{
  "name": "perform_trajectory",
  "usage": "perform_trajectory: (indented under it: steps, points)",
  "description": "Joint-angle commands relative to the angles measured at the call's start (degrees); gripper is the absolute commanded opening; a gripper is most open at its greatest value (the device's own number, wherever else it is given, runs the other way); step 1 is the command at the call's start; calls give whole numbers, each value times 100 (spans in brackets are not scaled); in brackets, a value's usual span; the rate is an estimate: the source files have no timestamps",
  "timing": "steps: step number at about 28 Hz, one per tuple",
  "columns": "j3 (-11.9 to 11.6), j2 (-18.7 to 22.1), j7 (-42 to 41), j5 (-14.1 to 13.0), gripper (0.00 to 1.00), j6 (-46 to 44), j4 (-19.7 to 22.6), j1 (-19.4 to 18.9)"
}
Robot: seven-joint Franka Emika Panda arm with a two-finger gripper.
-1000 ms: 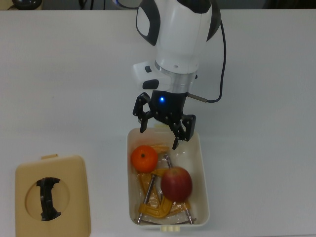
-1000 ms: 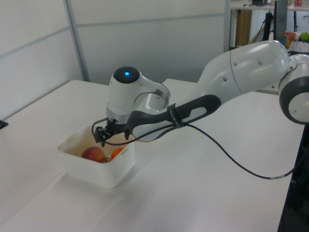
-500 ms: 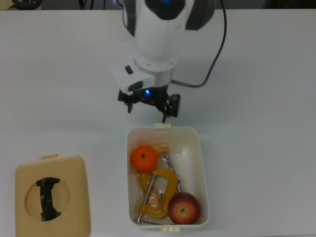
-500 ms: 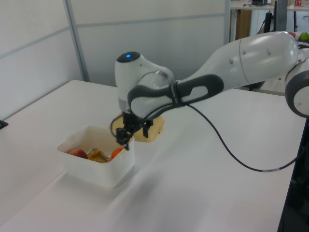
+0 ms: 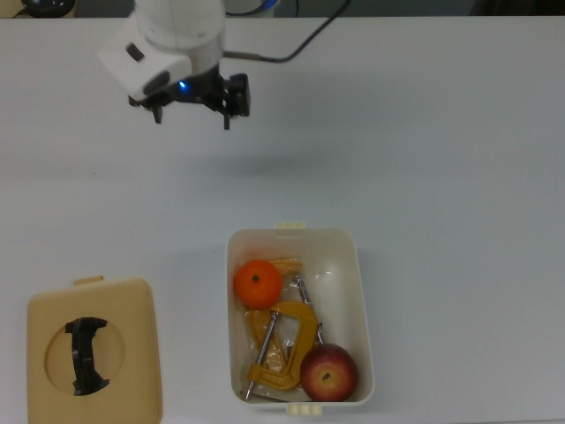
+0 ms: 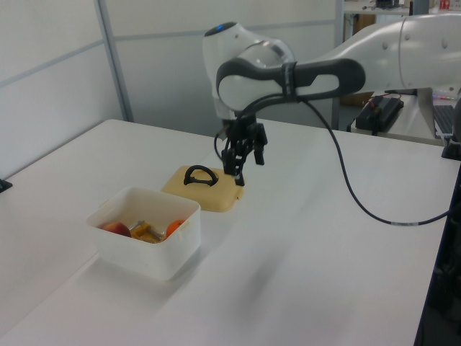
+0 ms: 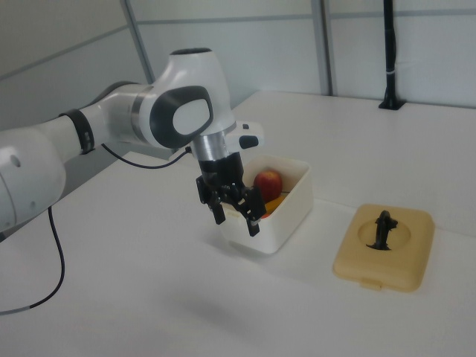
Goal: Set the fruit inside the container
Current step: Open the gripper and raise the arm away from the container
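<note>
Both fruits lay inside the tub point(image 5: 364, 318): the orange point(image 5: 258, 283) at the top view's upper left of it, the apple point(image 5: 328, 373) at the top view's lower right corner, with a yellow clamp point(image 5: 281, 344) between and partly under them. By my reading the placing was done, and the step in hand was only to get clear.

To do that well I wanted the arm carried high and away over bare counter point(image 5: 459, 159), not dragged across the tub's rim or toward the lid point(image 5: 93, 353), which sat well apart at the top view's lower left with its black handle point(image 5: 85, 355) up. The gripper point(image 5: 192, 104) hung over the counter at the top view's upper left, well away from the tub, its fingers point(image 6: 238, 166) spread apart and holding nothing. I would have left them parted and stopped the arm where it shaded none of the tub, so the result could be checked.

Against one second before, the gripper had gone from just over the tub's far end to well clear of it. The apple, then near the tub's middle beside the orange, had ended in the corner half a second back and did not shift after. The orange, clamp and lid kept their places.
</note>
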State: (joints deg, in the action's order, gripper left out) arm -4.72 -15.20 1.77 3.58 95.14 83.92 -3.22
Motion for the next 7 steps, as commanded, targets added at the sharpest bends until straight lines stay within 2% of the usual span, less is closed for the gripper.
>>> perform_trajectory:
  steps: [1, 4, 7]
  points:
    - [-284, 333, -265, -76, 100, -224, 54, -38]
    - [-415, 377, -265, -111, 100, -216, 54, -47]
    - [-416, 377, -265, -103, 100, -216, 45, -47]
